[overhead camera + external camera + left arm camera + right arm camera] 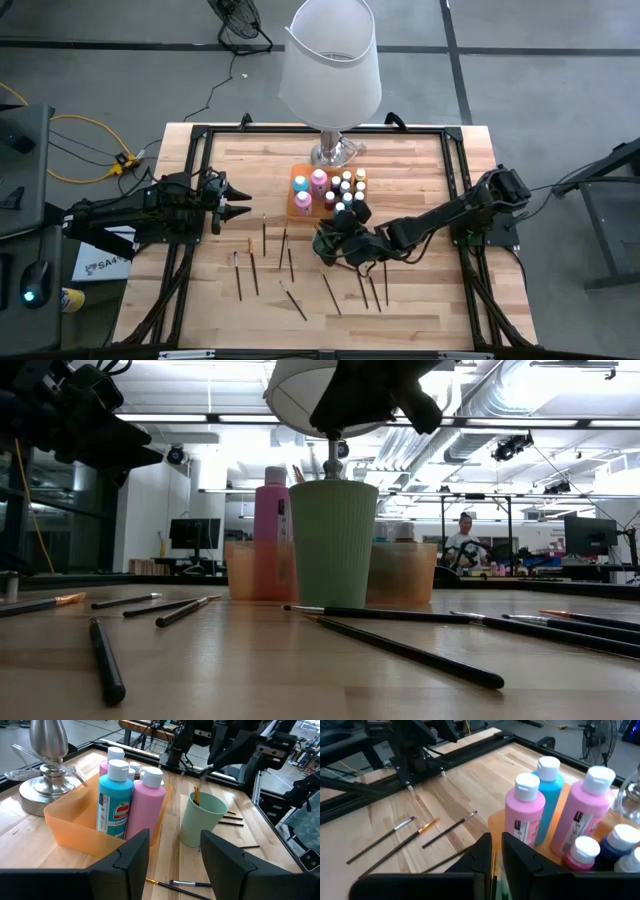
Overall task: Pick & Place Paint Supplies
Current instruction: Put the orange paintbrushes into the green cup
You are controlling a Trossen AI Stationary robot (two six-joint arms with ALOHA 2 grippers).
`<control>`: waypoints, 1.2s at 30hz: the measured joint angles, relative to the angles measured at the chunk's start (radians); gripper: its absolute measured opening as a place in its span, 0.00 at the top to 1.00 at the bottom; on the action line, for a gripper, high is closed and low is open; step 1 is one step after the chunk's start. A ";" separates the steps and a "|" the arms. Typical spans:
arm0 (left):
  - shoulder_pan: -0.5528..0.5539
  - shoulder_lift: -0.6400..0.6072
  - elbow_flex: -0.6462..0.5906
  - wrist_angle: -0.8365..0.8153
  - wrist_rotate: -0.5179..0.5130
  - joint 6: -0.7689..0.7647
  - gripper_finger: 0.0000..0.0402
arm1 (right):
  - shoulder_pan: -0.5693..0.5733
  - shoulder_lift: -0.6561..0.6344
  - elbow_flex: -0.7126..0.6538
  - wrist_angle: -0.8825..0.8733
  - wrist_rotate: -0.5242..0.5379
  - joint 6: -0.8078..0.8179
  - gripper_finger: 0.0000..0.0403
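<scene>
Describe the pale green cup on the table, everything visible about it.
The pale green cup is a ribbed, matte tumbler that looks like plastic, widening slightly toward its open rim. It stands upright on the wooden table, right beside the orange tray of paint bottles; whether they touch cannot be told. At least one brush with an orange tip stands inside it, leaning on the rim. The right gripper hovers just over its mouth, fingers nearly shut with nothing between them. More brushes lie on the table around it.

The tall teal plastic bottle (115, 800) ahead of the left gripper (172, 857) bears a label reading "Apple Barrel".
</scene>
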 joint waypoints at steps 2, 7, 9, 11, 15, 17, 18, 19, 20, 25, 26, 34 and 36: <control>0.000 0.000 0.000 0.000 0.000 0.000 0.57 | 0.002 0.000 0.000 -0.028 0.001 0.040 0.88; 0.000 0.000 0.000 0.000 0.000 0.000 0.57 | 0.017 -0.008 0.000 -0.078 0.061 0.108 0.81; 0.000 0.000 0.000 0.000 0.000 0.000 0.57 | 0.036 -0.030 0.000 -0.098 0.089 0.167 0.78; 0.000 0.000 0.000 0.000 0.000 0.000 0.57 | 0.055 -0.059 0.000 -0.133 0.103 0.271 0.75; 0.000 0.000 0.000 0.000 0.000 0.000 0.57 | 0.076 -0.101 0.000 -0.250 0.019 0.521 0.74; 0.000 0.000 0.000 0.000 0.000 0.000 0.57 | 0.076 -0.122 0.000 -0.298 -0.082 0.611 0.74; 0.000 0.000 0.000 0.000 0.000 0.000 0.57 | 0.076 -0.132 0.000 -0.327 -0.146 0.652 0.74; 0.000 0.000 0.000 0.000 0.000 0.000 0.57 | 0.073 -0.141 0.000 -0.363 -0.210 0.689 0.75; 0.000 0.000 0.000 0.000 0.000 0.000 0.57 | 0.070 -0.144 0.000 -0.397 -0.269 0.725 0.75; 0.000 0.000 0.000 0.000 0.000 0.000 0.57 | 0.065 -0.142 0.000 -0.578 -0.504 0.949 0.78; 0.000 0.000 0.000 0.000 0.000 0.000 0.57 | 0.063 -0.142 0.000 -0.621 -0.538 0.999 0.79; 0.000 0.000 0.000 0.000 0.000 0.000 0.57 | 0.049 -0.137 0.000 -0.907 -0.708 1.318 0.82; 0.000 0.000 0.000 0.000 0.000 0.000 0.57 | 0.038 -0.131 0.000 -0.935 -0.715 1.326 0.80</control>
